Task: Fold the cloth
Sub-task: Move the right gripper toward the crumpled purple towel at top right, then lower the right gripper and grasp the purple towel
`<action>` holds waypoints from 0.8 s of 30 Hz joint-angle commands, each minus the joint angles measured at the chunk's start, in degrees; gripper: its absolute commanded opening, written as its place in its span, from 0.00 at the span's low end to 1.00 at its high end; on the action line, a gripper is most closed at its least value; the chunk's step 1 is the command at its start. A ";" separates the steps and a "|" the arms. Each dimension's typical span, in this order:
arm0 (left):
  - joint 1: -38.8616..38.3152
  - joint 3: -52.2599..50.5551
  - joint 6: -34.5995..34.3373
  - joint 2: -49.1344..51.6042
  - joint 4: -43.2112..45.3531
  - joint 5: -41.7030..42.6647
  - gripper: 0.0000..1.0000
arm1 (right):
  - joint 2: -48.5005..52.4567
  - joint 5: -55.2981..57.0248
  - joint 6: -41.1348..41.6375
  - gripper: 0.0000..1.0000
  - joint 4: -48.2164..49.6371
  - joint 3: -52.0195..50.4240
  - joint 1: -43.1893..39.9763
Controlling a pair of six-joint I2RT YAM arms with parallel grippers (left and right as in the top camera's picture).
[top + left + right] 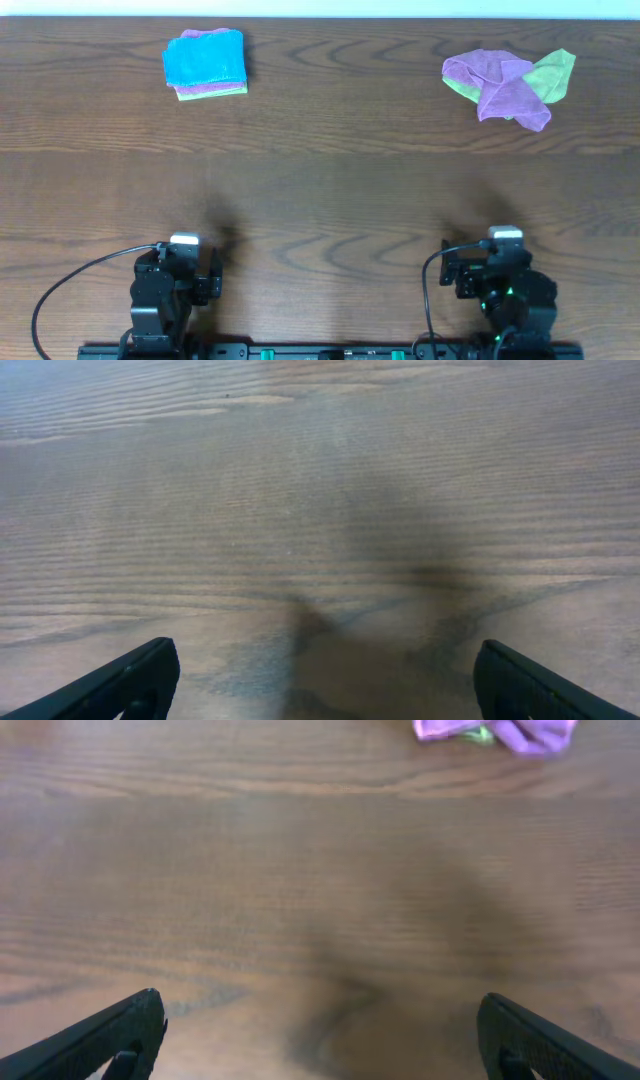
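Overhead, the cloth (pixel 500 85) lies crumpled at the far right, partly over a lime-green cloth (pixel 556 74). Judging by this, no fold is made and everything remains. A folded blue stack (pixel 205 60) sits far left.

The left wrist view shows only bare table (pixel 300 480) before the left gripper (pixel 325 675), its fingers spread wide.

Only the right wrist view catches the cloth's edge, far ahead of the right gripper (pixel 320 1030), likewise spread.

My two arms, matte black at the wrist and gripper.
Overhead, I see the blocky black left wrist (pixel 165 290) and blocky black right wrist (pixel 510 292), each topped by a pale grey cap (pixel 185 240) and trailing a looping thin black cable (pixel 45 305); the right one shows small green lights (pixel 492 300). The black two-finger left tool (pixel 325 678) and black two-finger right tool (pixel 320 1032) have smooth, wedge-shaped fingers.
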 commanded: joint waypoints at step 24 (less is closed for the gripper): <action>-0.22 -0.66 -0.66 -0.42 -0.26 -0.42 0.95 | 87.86 1.07 5.64 0.99 -9.01 73.81 -5.57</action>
